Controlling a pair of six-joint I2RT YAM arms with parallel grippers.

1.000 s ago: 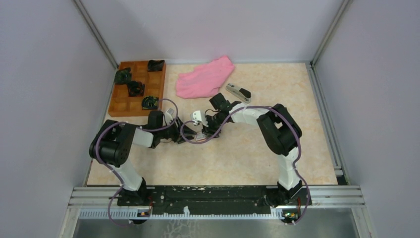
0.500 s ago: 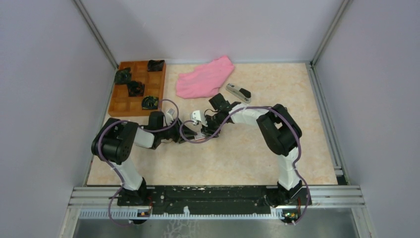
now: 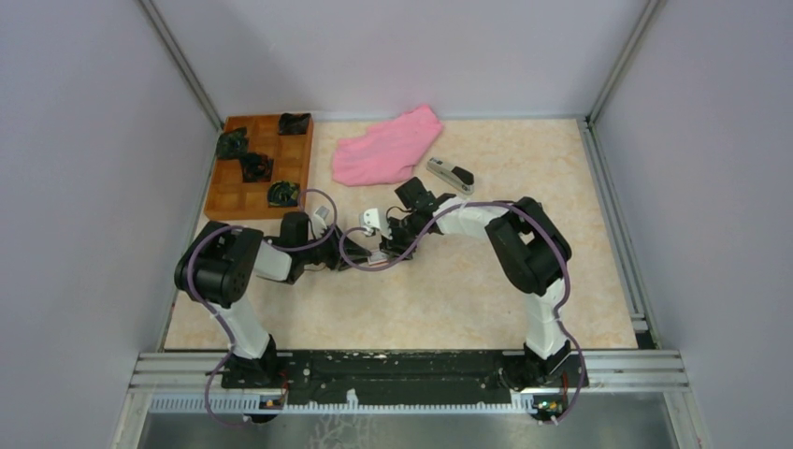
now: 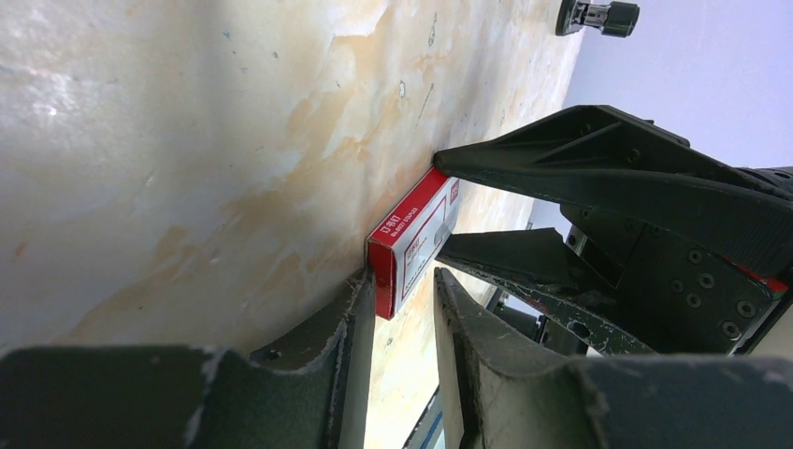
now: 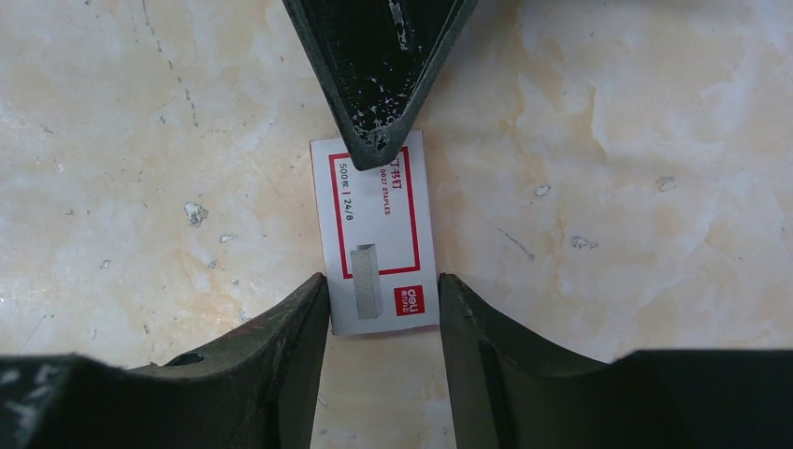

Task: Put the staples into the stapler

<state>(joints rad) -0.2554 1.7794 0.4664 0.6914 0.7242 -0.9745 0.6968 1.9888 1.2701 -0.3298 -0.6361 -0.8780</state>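
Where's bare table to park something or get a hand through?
Biggest free patch: near middle of the table, from the front rail up toward the staple box. Also the far right corner beyond the stapler. Crowded: centre, where the left gripper and right gripper meet at that box; far edge, the tray and pink cloth.

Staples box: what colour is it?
The staples box has a white top, red border and sides; clearest in right wrist view.

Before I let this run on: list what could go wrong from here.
1. Both end effectors crowd the small staple box; the left end effector and right end effector could collide.
2. The right one holds only the box's near end, so it could twist or slip out.
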